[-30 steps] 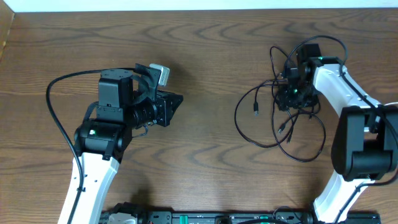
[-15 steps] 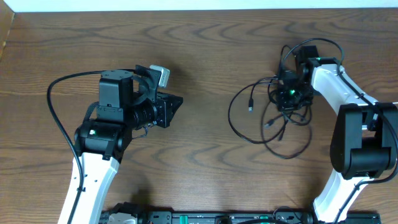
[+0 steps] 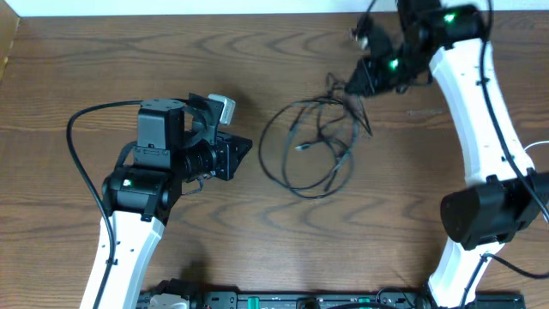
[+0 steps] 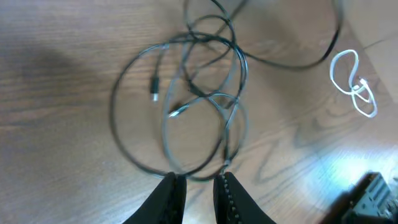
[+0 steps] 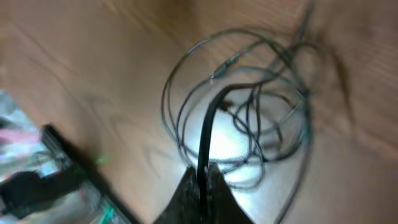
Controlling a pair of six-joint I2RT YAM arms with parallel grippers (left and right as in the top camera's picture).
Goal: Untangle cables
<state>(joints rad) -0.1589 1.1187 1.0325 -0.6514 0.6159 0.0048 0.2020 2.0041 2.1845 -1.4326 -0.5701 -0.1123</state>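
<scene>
Just shut on a thin black cable (image 5: 208, 127), my right pincer (image 5: 202, 180) is lifting the tangle (image 3: 313, 144) near the bench's (image 3: 171, 51) far edge.

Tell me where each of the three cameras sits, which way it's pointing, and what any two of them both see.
Overhead: fixed above the table, facing straight down; shows the left arm, right arm and cables.
Left wrist: on the left arm, looking down past the left gripper at the loops.
Right wrist: above the table, looking down past the right gripper, shut on one black strand.
Shared: all three see the same cable loops.
</scene>
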